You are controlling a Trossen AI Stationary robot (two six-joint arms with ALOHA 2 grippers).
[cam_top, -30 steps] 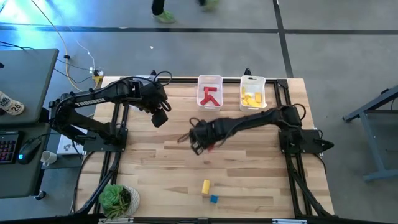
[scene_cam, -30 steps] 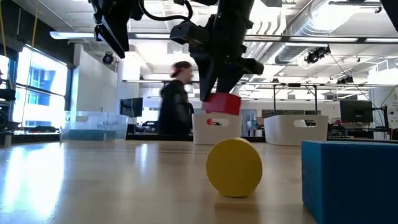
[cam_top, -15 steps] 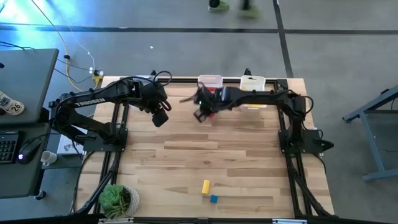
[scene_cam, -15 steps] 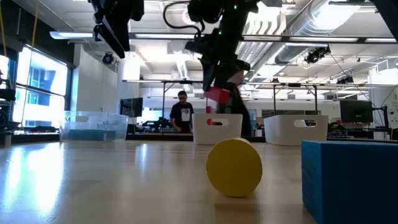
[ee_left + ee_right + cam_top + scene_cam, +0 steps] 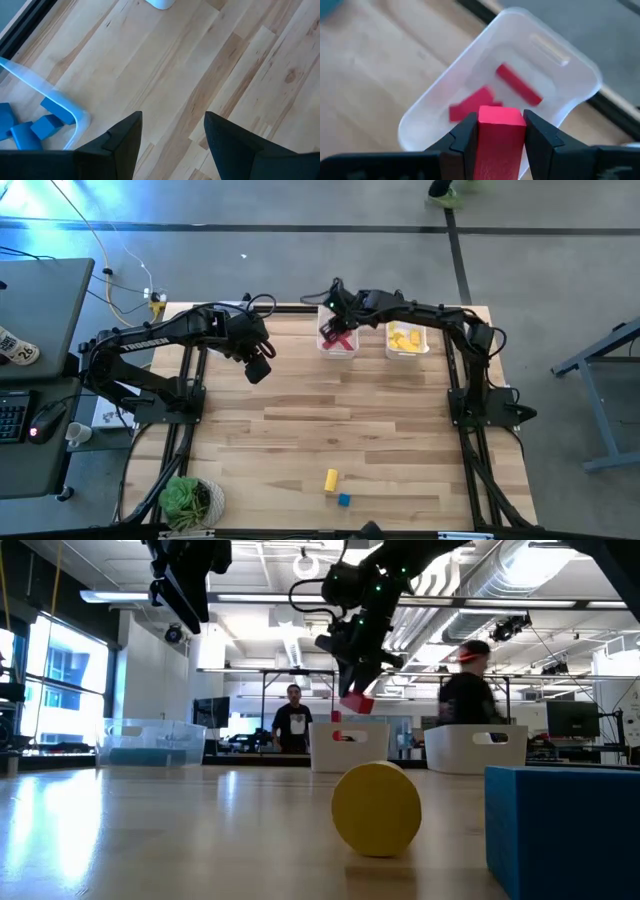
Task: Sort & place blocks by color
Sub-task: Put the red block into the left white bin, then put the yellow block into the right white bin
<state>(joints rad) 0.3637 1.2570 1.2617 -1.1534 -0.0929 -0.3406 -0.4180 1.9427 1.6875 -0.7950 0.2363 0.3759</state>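
Right gripper (image 5: 498, 131), clenched on a red block (image 5: 499, 137), has swung from mid-table to hover over the bin (image 5: 338, 345) of red blocks, so release looks next; left gripper (image 5: 172, 131) waits, fingers apart, beside the blue-block bin (image 5: 47, 92).

red block (image 5: 500, 131) clamped upright over bin; red bars (image 5: 341, 338) inside; yellow cylinder (image 5: 331, 478), blue cube (image 5: 344, 500) near front edge

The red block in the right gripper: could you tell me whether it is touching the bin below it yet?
Apart. The low view shows the red block, pinched in the right gripper, hanging clear above the white bin's rim, with background showing between them.
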